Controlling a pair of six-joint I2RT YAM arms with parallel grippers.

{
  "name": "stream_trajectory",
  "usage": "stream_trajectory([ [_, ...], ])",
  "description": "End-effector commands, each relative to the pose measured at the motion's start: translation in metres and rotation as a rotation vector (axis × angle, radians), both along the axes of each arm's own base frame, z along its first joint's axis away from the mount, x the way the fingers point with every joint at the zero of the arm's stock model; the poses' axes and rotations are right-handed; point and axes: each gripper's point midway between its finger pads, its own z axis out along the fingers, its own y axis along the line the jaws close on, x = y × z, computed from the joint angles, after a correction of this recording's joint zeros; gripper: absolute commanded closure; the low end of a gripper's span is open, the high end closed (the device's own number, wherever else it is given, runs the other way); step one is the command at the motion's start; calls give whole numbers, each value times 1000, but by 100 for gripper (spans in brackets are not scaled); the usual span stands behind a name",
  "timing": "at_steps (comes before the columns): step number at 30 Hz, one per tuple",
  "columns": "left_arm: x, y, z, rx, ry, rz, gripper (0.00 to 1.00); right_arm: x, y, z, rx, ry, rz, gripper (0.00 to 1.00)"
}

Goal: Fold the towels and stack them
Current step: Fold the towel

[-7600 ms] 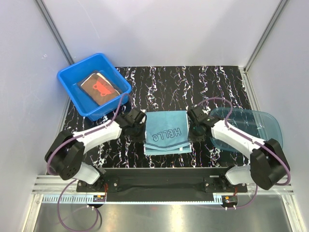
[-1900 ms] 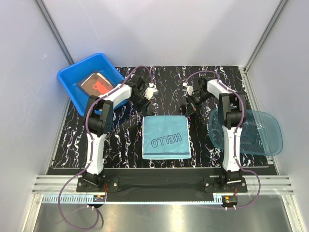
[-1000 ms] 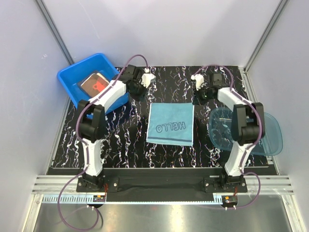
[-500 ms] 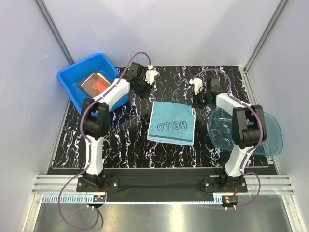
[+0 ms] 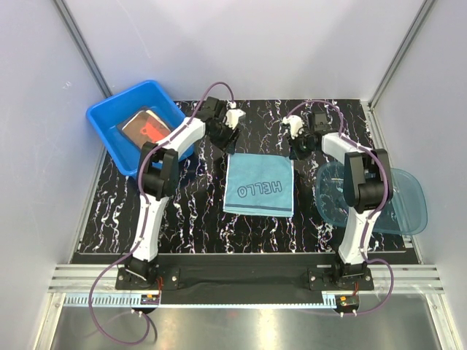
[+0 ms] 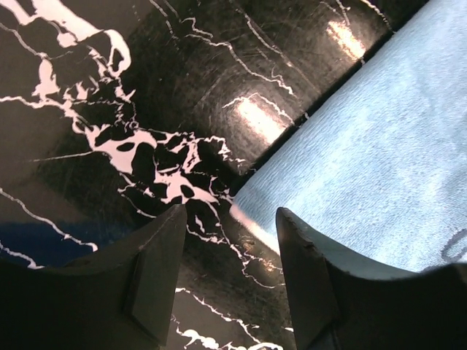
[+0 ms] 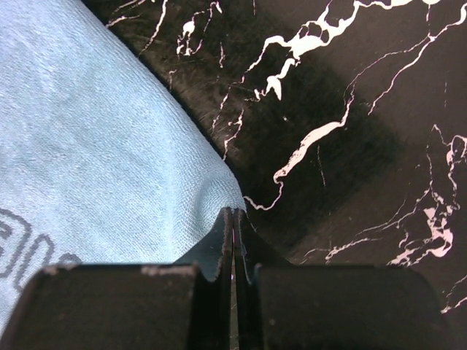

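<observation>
Black marble-look table (image 5: 197, 211), veined white, forms the floor of a pale grey booth (image 5: 255, 44) with slanting metal posts (image 5: 79, 42) at its far corners. The tabletop is glossy: bright patches of light show just ahead of my left gripper (image 6: 230, 219). That gripper's fingers stand apart with bare table between them.

The light blue towel (image 5: 259, 186) lies flat between my two grippers, lettered HELLO. One far corner rests on the table just ahead of the gap between my left fingers, gripped by neither. My right gripper (image 7: 233, 219) is pressed together, its tips meeting in a thin line. The towel's other far corner comes right up to those tips; I cannot tell whether any cloth is caught in them.

Left of my left gripper sits a blue tub (image 5: 120, 97) with a brown towel (image 5: 149, 130), printed red, lying in it. Right of my right gripper and nearer my bases, a teal bowl (image 5: 394, 197) overhangs the table's edge.
</observation>
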Motion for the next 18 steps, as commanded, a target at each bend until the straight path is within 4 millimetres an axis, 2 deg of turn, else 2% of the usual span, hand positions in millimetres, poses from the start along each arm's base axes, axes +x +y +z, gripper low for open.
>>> stream_trajectory([
  [1,8,-12,10,-47,-31,-47,43,10,-2,-1,-33,-12,25,100],
  [6,9,-8,-6,-12,-5,-50,44,14,-4,-3,-49,-17,33,100],
  [12,8,-11,-10,-23,16,-59,44,14,-7,-2,-63,-24,38,100],
  [15,4,-12,-24,-15,58,-59,45,17,-9,2,-68,-37,36,100],
  [18,-4,-11,-35,-18,102,-66,54,19,-8,4,-59,-43,41,100],
])
